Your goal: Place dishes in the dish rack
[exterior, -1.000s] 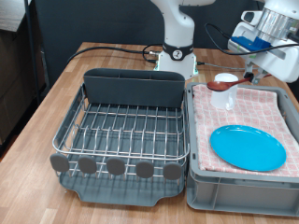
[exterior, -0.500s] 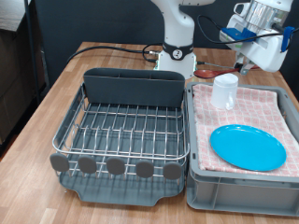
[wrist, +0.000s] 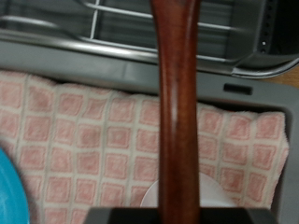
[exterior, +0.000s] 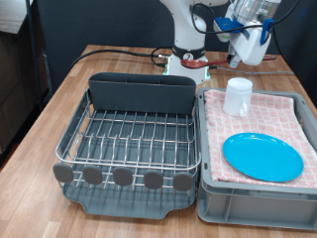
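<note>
My gripper (exterior: 242, 50) hangs in the air above the far edge of the grey crate, shut on the reddish-brown wooden spoon (exterior: 215, 63), which sticks out towards the exterior view's left. In the wrist view the spoon's handle (wrist: 177, 103) runs straight through the middle of the picture. The white mug (exterior: 238, 96) stands upside down on the pink checked cloth (exterior: 282, 114), below the gripper. The blue plate (exterior: 263, 156) lies flat on the cloth nearer the camera. The wire dish rack (exterior: 129, 139) with its tall grey utensil bin (exterior: 142, 95) stands to the exterior view's left and holds no dishes.
The grey crate (exterior: 253, 206) sits tight against the rack's tray on the wooden table (exterior: 45, 109). The robot's white base (exterior: 186, 59) and black cables lie behind the bin. The wrist view shows the rack's edge (wrist: 187, 33) beyond the cloth (wrist: 93, 140).
The gripper has carried the spoon up and towards the exterior view's left. The mug now stands uncovered.
</note>
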